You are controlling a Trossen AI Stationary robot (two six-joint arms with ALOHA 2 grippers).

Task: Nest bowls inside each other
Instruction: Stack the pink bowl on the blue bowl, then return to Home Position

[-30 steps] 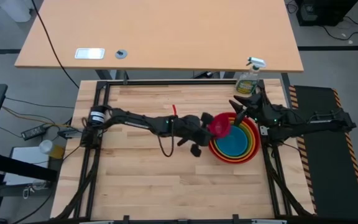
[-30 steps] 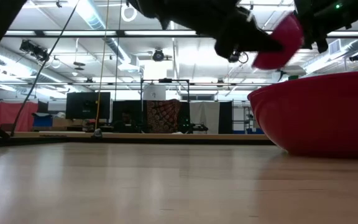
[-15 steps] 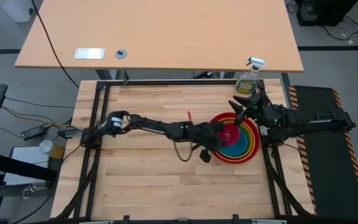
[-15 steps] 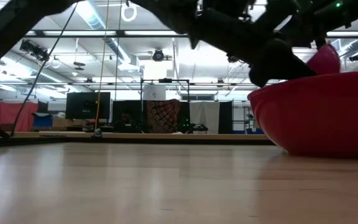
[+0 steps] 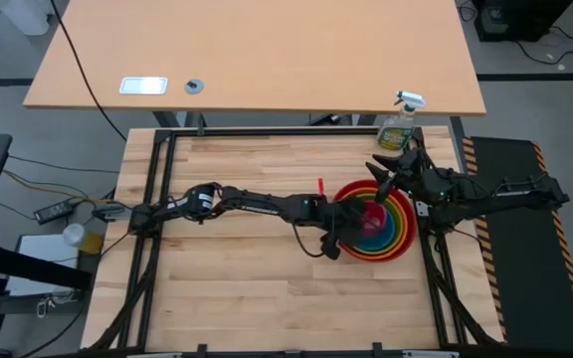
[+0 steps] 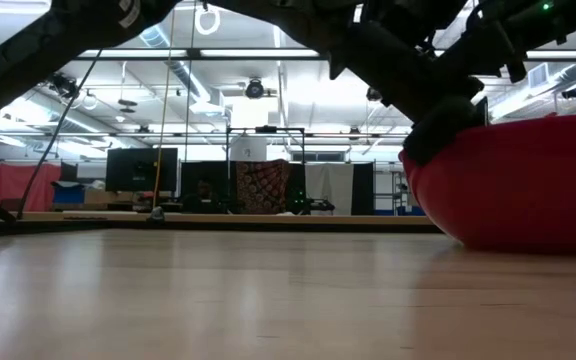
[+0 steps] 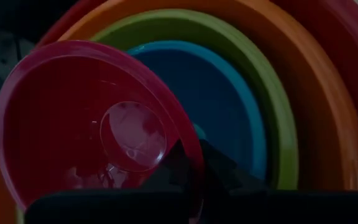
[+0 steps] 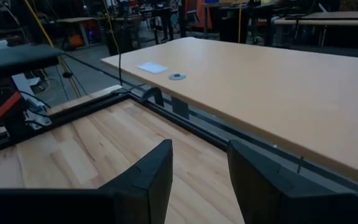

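Observation:
Red [image 5: 411,204], orange [image 7: 328,93], lime green [image 7: 272,93] and blue [image 7: 229,99] bowls sit nested at the table's right side. The red one rests on its base [image 6: 518,235]. My left gripper [image 5: 351,224] reaches in over the stack's left rim, shut on the small pink bowl [image 5: 371,217], which sits tilted over the blue bowl. In the low view the red bowl's wall hides the pink bowl. My right gripper [image 8: 201,180] waits open, raised behind the stack near the far right corner [image 5: 381,171]. My left gripper pinches the pink bowl's rim [image 7: 194,155] on the side nearest the arm, one finger inside the bowl and one outside. The fingers come slanting down from the table's left. The bowl is tilted, its opening turned toward the gripper; whether it touches the blue bowl, I cannot tell.
A green spray bottle [image 5: 399,124] stands at the far right corner, just behind my right gripper. A black frame [image 5: 267,131] borders the wooden table. A long light desk [image 5: 257,60] stands beyond the far edge. Bare wood lies left of and in front of the stack.
My left gripper has carried the pink bowl toward the table's right edge and down, from beside the stack's left rim into the nested bowls. In the low view the pink bowl has sunk behind the red bowl's wall. The gripper has tipped further downward.

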